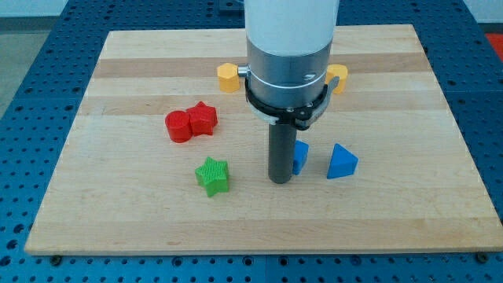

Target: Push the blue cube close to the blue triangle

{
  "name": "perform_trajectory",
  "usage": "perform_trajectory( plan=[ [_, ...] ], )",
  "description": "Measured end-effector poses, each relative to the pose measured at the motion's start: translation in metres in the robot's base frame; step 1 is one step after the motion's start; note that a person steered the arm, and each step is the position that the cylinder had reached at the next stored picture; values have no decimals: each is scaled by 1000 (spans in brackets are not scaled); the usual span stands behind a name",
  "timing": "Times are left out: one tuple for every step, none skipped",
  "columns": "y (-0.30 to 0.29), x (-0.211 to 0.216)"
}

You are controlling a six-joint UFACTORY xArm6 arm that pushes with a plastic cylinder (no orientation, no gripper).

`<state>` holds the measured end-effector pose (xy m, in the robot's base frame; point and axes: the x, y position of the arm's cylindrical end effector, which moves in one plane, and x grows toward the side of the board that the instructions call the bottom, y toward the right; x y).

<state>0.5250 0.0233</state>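
Note:
The blue cube (300, 156) sits just right of centre on the wooden board (118, 228), partly hidden behind my rod. The blue triangle (341, 162) lies a short gap to its right. My tip (280, 180) rests on the board touching or nearly touching the cube's left side. The arm's white and grey body fills the view's top centre.
A red cylinder (178, 126) and a red star (203, 118) sit together at the left. A green star (212, 175) lies left of my tip. A yellow block (228, 77) and another yellow block (338, 78) flank the arm near the top.

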Motion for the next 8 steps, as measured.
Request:
perform_trajectory(
  plan=[
    [-15, 0],
    [-53, 0],
    [-56, -25],
    [-52, -37],
    [-46, -37],
    [-16, -37],
    [21, -37],
    [51, -37]
  ],
)
